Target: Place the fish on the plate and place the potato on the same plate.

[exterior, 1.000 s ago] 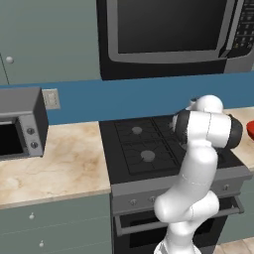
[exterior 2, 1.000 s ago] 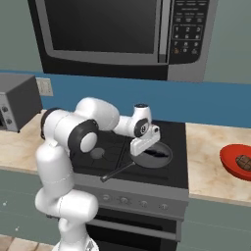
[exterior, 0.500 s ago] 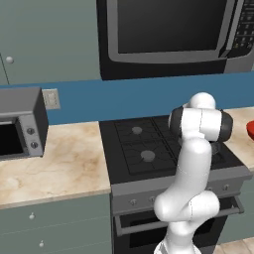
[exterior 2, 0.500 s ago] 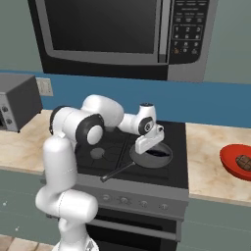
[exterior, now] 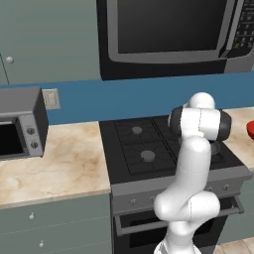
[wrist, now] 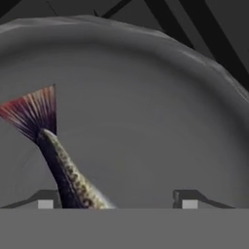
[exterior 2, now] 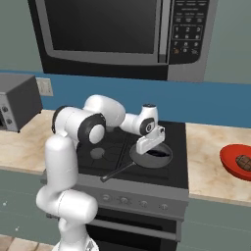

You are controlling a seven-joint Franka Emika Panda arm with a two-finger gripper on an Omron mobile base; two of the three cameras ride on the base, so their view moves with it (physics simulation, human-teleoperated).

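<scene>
A speckled fish (wrist: 65, 172) with a red tail fin lies in a grey pan (wrist: 146, 112) on the stove. My gripper (wrist: 116, 200) is open and hangs just above it. The fish body runs between the fingertips (wrist: 45, 200), close to the left one. In the right base view the gripper (exterior 2: 145, 151) reaches down into the pan (exterior 2: 156, 158) on the front right burner. A red plate (exterior 2: 229, 161) stands on the counter right of the stove, with a brown potato (exterior 2: 243, 162) on it. The plate's edge (exterior: 250, 130) also shows in the left base view.
The pan's dark handle (exterior 2: 117, 171) sticks out toward the stove's front edge. A toaster oven (exterior: 17, 124) stands on the left counter. A microwave (exterior 2: 122, 34) hangs above the stove (exterior: 144, 149).
The arm's upper links have swung closer over the stove. The hand has stayed over the pan and dipped slightly toward it.
</scene>
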